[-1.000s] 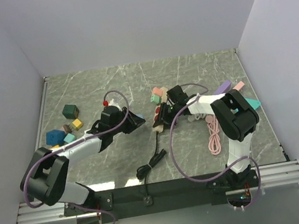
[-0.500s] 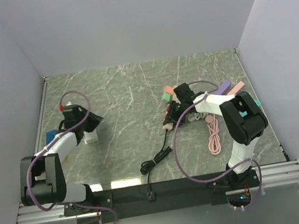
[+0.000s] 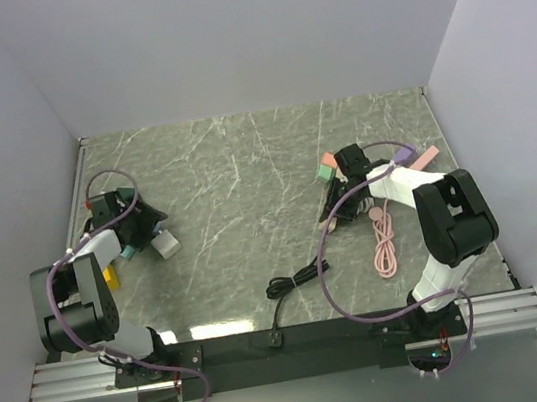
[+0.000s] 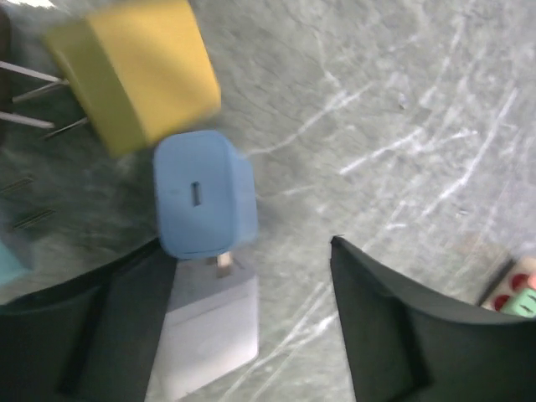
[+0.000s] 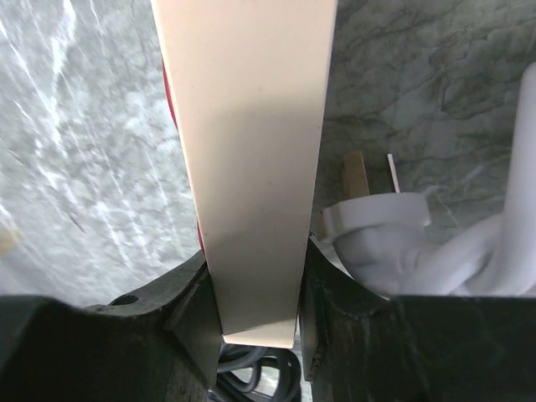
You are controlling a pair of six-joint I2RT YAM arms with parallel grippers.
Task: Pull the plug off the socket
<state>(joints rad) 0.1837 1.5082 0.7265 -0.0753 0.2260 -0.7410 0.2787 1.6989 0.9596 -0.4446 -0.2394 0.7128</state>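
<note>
The white plug (image 3: 165, 244) lies loose on the marble table, free of the socket. In the left wrist view this white plug (image 4: 209, 322) rests between my spread fingers, touching neither. My left gripper (image 3: 141, 224) (image 4: 251, 276) is open at the table's far left. The socket is a beige power strip (image 3: 332, 214) at centre right, with coloured plugs (image 3: 327, 169) still in it. My right gripper (image 3: 347, 192) is shut on the beige power strip (image 5: 251, 167), its pads pressed on both long sides (image 5: 255, 310).
A blue plug (image 4: 201, 197) and a yellow plug (image 4: 134, 71) lie just beyond the white one. A black cord (image 3: 296, 280) trails from the strip toward the near edge. A pink coiled cable (image 3: 385, 239) and a white cable (image 5: 377, 234) lie by the right arm.
My left gripper carried the blue plug from the strip to the far left and opened, leaving it on the table. The right gripper shifted the strip rightwards.
</note>
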